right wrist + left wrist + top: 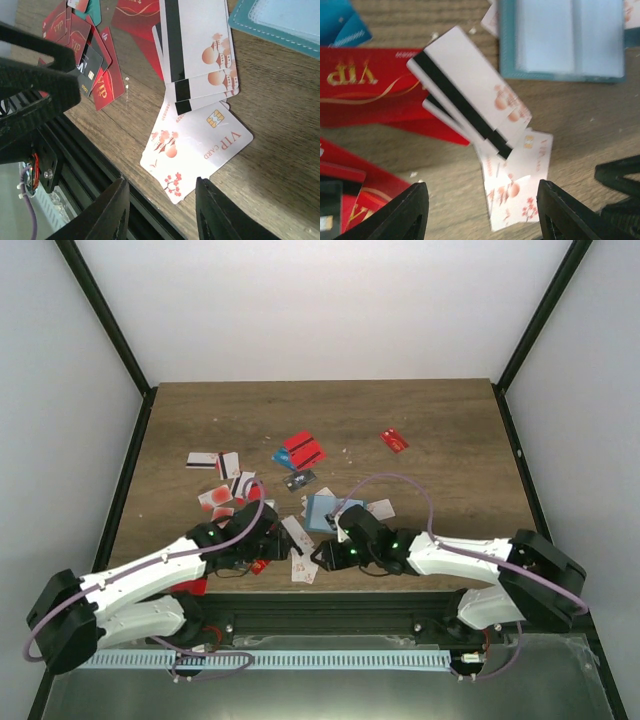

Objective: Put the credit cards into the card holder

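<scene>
Wooden worktop (420, 410), credit cards strewn over its near-left half. The card holder (322, 512) lies open and flat near the middle, light blue inside up, just beyond both hands.

The left hand (482, 215) is released: fingers spread wide, nothing between them. It hangs low over a fan of white cards (515, 170) with red blossom marks. A skewed stack of black-striped white cards (470, 100) overlaps that fan. The stack's far corner is just beside the holder's edge; cannot tell if they touch. The red VIP cards (365, 95) sit left of the stack, partly under it.

The right hand (162, 210) has its fingers apart with a narrower gap, gripping nothing. Its tips are over the near corner of a white VIP card (200, 145) with a gold chip, lying flat on the wood.

The two hands face each other closely across this pile, by the worktop's near edge.

Farther back lie a red pair (303, 450), then a lone red card (394, 440) well apart to the right. More striped cards (205, 460) lie far left.
</scene>
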Motion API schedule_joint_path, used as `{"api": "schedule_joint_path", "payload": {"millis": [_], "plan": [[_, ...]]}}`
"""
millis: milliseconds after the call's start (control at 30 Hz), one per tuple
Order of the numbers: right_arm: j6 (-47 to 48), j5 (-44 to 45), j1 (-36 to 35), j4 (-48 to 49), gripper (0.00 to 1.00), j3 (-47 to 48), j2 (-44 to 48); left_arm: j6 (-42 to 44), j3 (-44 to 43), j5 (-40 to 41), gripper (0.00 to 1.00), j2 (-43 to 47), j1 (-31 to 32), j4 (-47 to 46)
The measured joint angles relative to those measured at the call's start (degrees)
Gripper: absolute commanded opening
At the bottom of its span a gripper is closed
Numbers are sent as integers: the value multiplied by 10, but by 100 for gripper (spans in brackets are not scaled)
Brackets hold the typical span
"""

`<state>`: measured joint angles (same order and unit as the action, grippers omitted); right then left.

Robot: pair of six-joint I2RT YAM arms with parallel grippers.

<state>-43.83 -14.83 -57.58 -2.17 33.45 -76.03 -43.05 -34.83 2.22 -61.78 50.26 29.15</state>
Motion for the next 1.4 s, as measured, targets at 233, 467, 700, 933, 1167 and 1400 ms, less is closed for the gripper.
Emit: {"api": "schedule_joint_path", "payload": {"millis": [233, 467, 700, 933, 1167, 1400], "plan": [[-28, 23, -1, 32, 55, -27, -31, -1, 33, -24, 56, 0, 1, 12], [-33, 70, 0, 45, 55, -28, -68, 3, 58, -58, 52, -82, 3, -77], [-17, 54, 2, 116, 54, -12, -117, 16, 69, -113, 51, -125, 12, -173], [-19, 3, 10, 159, 50, -63, -89, 43, 88, -188, 49, -141, 37, -243], [-38, -47, 10, 125, 47, -126, -6, 57, 88, -228, 49, -174, 92, -305], [-52, -68, 12, 78, 45, -149, 46, 56, 85, -229, 48, -198, 124, -342]]}}
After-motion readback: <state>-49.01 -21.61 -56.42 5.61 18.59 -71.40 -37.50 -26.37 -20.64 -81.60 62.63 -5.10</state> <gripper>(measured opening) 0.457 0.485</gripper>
